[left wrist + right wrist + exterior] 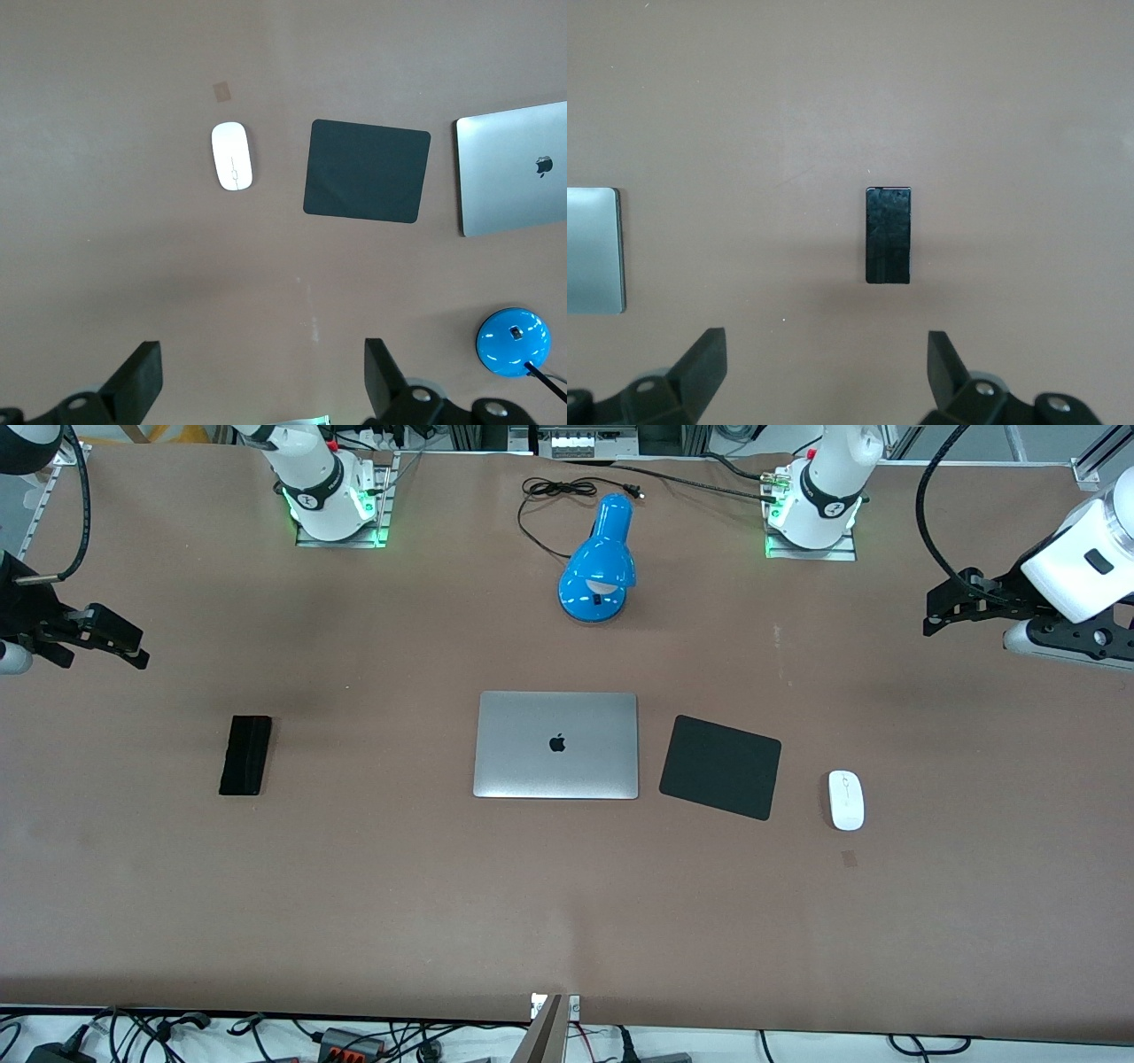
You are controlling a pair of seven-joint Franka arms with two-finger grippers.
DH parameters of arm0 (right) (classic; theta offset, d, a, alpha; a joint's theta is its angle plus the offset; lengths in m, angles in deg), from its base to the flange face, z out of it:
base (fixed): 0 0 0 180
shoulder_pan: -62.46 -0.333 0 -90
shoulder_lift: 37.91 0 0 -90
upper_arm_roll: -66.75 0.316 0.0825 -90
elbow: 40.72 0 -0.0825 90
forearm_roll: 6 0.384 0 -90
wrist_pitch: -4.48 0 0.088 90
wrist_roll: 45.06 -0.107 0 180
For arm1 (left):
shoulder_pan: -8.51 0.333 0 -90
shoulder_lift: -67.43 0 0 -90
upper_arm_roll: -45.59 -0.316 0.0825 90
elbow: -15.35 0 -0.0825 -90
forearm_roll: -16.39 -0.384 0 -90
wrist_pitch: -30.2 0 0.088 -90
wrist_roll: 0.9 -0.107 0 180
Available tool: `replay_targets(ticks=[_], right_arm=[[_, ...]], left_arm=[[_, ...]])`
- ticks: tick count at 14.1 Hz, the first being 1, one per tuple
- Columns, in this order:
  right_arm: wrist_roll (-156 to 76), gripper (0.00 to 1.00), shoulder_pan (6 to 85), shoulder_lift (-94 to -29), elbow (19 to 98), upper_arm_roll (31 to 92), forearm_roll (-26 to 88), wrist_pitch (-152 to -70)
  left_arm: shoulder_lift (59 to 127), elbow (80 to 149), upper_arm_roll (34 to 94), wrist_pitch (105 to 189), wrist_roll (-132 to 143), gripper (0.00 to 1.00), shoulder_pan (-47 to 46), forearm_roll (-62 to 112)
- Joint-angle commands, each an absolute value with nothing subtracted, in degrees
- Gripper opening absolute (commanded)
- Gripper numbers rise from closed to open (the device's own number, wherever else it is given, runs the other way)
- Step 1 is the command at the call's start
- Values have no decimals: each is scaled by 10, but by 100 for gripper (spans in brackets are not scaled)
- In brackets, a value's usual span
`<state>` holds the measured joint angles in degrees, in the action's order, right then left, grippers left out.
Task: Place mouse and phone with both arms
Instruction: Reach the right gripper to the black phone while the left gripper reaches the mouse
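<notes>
The white mouse (846, 800) lies on the table toward the left arm's end, beside the black square pad (721, 766); it also shows in the left wrist view (232, 156). The black phone (245, 755) lies toward the right arm's end; it also shows in the right wrist view (888, 235). My left gripper (941, 610) hangs open and empty high over the table's left-arm end; its fingers frame bare table in its wrist view (263, 381). My right gripper (115, 642) hangs open and empty high over the right-arm end (827, 372).
A closed silver laptop (556, 745) lies mid-table between phone and pad. A blue desk lamp (601, 562) with a black cord stands farther from the front camera, between the arm bases. Cables run along the table's near edge.
</notes>
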<state>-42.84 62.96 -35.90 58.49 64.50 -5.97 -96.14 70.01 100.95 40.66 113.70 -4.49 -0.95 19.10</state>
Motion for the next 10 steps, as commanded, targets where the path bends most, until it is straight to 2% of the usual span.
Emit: replay_targets(ticks=[1,6,8,10], right_arm=[[-422,100,626,-347,584,641,-58,-951],[-422,100,626,-357,584,641,-58,-952],[-422,100,624,-380,583,643,-56,-956],[-420,100,627,-396,582,643,-56,-955]], left_arm=[[696,1014,408,1141,-38,100,-10,183],[697,1014,406,1139,-39,100,-4,189],[698,1014,407,1140,-39,100,0,193],[738,1014,408,1139,-44,100,-2,182]])
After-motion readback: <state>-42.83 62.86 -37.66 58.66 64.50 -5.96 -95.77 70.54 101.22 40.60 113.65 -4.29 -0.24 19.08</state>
